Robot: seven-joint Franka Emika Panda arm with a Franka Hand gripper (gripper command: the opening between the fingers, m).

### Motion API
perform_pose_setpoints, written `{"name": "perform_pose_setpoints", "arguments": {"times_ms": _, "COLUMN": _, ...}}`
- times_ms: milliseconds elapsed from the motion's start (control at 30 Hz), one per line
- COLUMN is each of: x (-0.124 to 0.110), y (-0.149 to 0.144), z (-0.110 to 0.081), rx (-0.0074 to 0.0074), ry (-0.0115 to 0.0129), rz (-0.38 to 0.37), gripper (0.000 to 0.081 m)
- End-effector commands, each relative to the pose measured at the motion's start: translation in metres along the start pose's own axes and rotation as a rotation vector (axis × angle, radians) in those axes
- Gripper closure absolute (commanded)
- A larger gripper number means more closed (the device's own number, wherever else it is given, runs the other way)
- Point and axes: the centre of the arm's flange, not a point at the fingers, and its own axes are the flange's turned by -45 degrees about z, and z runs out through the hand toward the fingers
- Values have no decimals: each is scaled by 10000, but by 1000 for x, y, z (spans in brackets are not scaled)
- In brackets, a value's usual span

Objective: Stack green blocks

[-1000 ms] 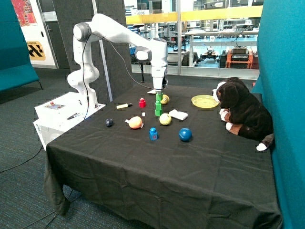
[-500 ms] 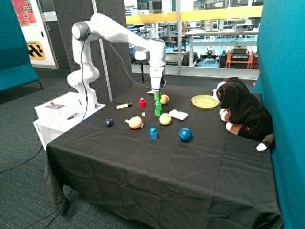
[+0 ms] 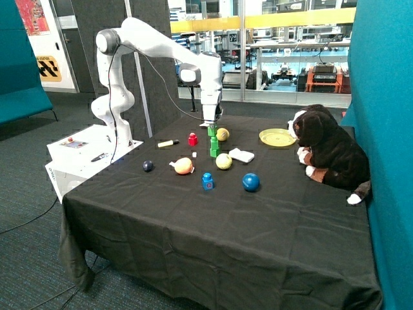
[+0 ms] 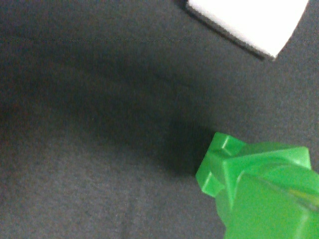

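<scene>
Two green blocks (image 3: 213, 143) stand stacked upright, long axis vertical on the table (image 3: 258, 219); the pincer (image 3: 211, 124) holds a third above them.

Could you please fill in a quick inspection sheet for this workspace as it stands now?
Surface: table under a black cloth, wrinkled.
Job's things: two green blocks standing in one upright stack, a third held above; the wrist view shows them from above.
Clutter: red block, blue block, blue ball, dark ball, yellow balls, orange ball, white pad, yellow plate, plush dog.
Grippers: gripper above the stack; holding a green block.
Cables: one along the arm.
Surroundings: teal partitions, glass wall.
</scene>
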Motion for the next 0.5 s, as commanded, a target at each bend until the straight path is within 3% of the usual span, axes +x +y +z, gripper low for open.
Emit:
{"name": "perform_pose_setpoints", "arguments": {"times_ms": 0, "x": 7, "y": 2, "z": 0, "rx": -6, "ry": -27, "rz": -55, "gripper": 808}}
{"name": "perform_pose_setpoints", "arguments": {"times_ms": 467, "x": 15, "y": 4, "z": 7, "rx": -6, "ry": -27, "rz": -21, "gripper": 808}}
